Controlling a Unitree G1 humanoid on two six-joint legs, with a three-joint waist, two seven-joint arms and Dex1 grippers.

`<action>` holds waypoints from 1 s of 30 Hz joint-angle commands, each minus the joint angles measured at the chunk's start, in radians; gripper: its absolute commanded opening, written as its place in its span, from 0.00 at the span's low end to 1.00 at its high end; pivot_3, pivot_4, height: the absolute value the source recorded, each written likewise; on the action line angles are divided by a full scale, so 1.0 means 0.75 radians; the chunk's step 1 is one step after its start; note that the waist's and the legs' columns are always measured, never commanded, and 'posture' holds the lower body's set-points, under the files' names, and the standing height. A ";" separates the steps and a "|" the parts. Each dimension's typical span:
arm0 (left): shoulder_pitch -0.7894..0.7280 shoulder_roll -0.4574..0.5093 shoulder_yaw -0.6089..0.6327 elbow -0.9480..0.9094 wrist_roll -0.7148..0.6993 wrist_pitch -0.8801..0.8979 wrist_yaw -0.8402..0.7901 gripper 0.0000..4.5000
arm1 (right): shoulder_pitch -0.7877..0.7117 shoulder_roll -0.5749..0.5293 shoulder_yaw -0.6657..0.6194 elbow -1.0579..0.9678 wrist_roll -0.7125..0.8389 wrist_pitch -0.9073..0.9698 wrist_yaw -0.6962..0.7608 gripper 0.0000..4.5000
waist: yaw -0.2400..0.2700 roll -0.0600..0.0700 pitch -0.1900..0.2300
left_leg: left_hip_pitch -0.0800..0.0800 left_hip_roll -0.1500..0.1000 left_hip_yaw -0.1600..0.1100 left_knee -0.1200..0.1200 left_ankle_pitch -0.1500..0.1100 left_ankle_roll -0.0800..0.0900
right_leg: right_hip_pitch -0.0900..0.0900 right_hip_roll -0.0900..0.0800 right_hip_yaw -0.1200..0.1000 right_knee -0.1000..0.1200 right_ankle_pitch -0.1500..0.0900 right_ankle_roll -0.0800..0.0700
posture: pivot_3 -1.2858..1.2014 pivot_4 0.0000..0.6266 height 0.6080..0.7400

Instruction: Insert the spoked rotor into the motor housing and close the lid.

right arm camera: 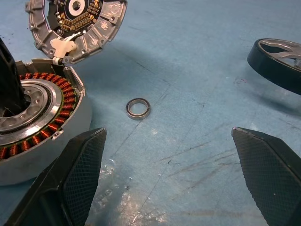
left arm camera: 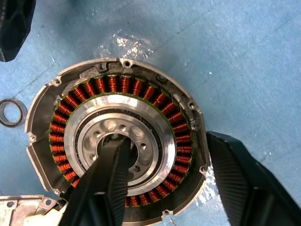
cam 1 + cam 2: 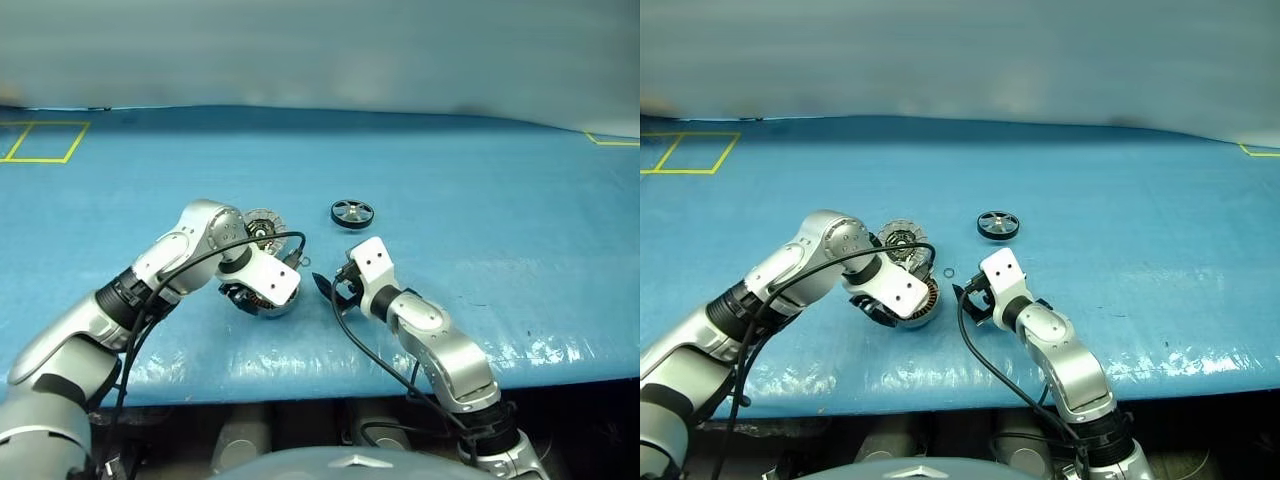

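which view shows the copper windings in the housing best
The left wrist view: it looks straight down into the housing, whose winding ring is nearly all visible. The right wrist view catches one side; the eye views show the housing partly behind the left gripper.

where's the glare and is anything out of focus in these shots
Eye views: glare streaks on the blue cover at the table's near edge. Left wrist view: bright patch beside the housing, windings sharp, the near fingers soft. Right wrist view: the washer is crisp.

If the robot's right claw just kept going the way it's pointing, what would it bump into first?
Probably the small washer ring lying on the blue table cover, straight ahead between the right gripper's open fingers. The motor housing sits off to one side, though depth is hard to judge.
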State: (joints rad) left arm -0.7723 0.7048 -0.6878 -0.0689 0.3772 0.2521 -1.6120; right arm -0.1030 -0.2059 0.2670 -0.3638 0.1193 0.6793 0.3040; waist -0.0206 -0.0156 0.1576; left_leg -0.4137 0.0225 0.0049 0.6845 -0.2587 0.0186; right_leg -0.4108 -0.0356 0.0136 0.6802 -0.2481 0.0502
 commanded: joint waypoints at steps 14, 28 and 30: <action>-0.051 0.090 0.233 -0.305 -0.253 0.174 -0.003 1.00 | -0.034 -0.011 -0.023 -0.022 0.003 -0.030 0.009 1.00 | -0.008 0.000 0.000 | 0.000 0.001 0.000 -0.001 0.000 0.000 | -0.001 0.001 0.001 0.000 0.000 0.000 | 0.52 0.24 1.00; 0.349 -0.032 0.684 -0.630 -0.616 0.630 0.431 0.56 | -0.018 -0.018 -0.034 -0.026 0.000 -0.039 0.001 1.00 | -0.011 0.000 0.000 | 0.000 0.005 0.001 -0.001 0.000 0.000 | -0.001 0.002 0.003 -0.001 0.000 0.000 | 0.52 0.24 1.00; 0.490 -0.069 0.769 -0.707 -0.660 0.654 0.537 0.41 | -0.021 -0.013 -0.037 -0.018 0.000 -0.043 -0.003 1.00 | -0.012 0.000 0.000 | 0.001 0.007 0.001 -0.002 0.000 0.000 | -0.001 0.003 0.003 -0.001 0.000 -0.001 | 0.52 0.24 1.00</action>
State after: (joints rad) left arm -0.4344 0.6643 -0.1705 -0.5326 -0.0831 0.7209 -1.2680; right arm -0.1112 -0.2224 0.2527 -0.3560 0.1195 0.6761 0.3039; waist -0.0296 -0.0153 0.1576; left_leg -0.4128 0.0285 0.0058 0.6833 -0.2587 0.0185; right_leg -0.4111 -0.0339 0.0162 0.6797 -0.2483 0.0497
